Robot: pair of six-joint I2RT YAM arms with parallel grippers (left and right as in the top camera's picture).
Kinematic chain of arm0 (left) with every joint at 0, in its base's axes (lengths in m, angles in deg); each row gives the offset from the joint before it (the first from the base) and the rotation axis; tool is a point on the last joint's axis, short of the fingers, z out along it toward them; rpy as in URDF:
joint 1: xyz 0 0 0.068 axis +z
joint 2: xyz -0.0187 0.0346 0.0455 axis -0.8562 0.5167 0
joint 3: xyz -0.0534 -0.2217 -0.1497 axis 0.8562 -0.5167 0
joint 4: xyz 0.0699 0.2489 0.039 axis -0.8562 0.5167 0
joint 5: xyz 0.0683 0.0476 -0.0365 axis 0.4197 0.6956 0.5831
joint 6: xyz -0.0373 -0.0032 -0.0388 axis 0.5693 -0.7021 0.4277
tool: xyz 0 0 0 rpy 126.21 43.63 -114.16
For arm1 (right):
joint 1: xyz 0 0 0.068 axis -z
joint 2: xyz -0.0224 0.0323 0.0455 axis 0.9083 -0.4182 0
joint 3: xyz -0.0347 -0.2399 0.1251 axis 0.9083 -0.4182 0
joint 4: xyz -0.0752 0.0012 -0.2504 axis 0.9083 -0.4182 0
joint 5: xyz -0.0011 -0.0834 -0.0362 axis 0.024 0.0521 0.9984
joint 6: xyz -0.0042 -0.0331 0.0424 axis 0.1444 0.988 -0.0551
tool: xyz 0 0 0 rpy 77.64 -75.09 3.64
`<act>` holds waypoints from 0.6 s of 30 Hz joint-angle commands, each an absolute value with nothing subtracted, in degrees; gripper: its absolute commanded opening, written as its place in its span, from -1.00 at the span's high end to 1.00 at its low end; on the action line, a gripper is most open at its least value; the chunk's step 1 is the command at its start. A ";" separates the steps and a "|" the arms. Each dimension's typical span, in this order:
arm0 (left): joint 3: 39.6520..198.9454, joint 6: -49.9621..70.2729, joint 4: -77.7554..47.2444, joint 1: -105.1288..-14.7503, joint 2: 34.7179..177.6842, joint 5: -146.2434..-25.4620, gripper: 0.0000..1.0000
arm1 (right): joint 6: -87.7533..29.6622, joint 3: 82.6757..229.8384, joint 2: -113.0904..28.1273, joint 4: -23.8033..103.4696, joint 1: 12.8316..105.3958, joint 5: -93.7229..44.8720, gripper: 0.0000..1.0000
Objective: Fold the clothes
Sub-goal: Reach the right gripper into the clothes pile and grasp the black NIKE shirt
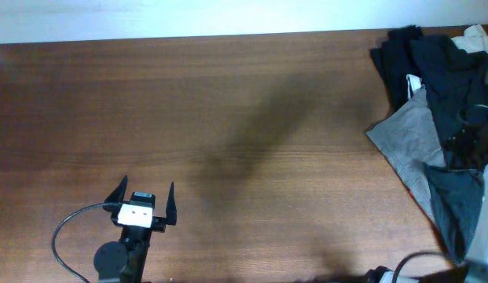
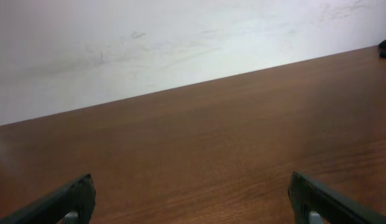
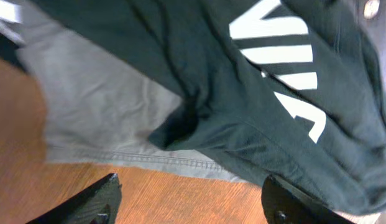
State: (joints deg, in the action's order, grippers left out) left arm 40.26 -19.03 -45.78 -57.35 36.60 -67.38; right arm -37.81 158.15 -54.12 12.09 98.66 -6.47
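The clothes, a dark blackish-green garment with a white logo, lie rumpled over a light grey garment. In the overhead view the clothes are part of a pile at the table's right edge. My right gripper hovers at the grey hem with its fingers open. Only bare wood shows between them, and the right finger is close to the dark fabric. I cannot pick this gripper out against the dark pile in the overhead view. My left gripper stands wide open and empty at the front left, far from the pile; its wrist view shows the gripper over bare wood.
The light grey garment spreads out from under the pile toward the table's middle. More black cloth and a white piece lie at the back right corner. A pale wall runs behind the wooden table. A cable loops by the left arm.
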 commanded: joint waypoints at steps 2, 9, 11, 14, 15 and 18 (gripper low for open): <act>39.96 -19.54 -45.67 -57.68 36.64 -67.38 -0.98 | -41.61 158.28 -59.04 11.74 100.54 -8.37 -0.49; 39.96 -19.54 -45.67 -57.68 36.64 -67.38 -0.99 | -41.64 158.28 -67.78 12.79 100.54 -10.82 -0.50; 39.96 -19.54 -45.67 -57.68 36.64 -67.38 -0.98 | -41.68 158.28 -69.70 12.85 100.54 -10.82 -0.50; 39.96 -19.56 -45.67 -57.68 36.64 -67.38 -0.98 | -43.14 158.28 -71.85 12.85 100.54 -10.82 -0.50; 39.96 -19.54 -45.67 -57.68 36.64 -67.38 -0.98 | -43.12 158.28 -72.44 12.85 100.54 -10.82 -0.50; 39.96 -19.54 -45.67 -57.68 36.64 -67.38 -0.99 | -43.12 158.28 -73.33 12.83 100.54 -10.80 -0.50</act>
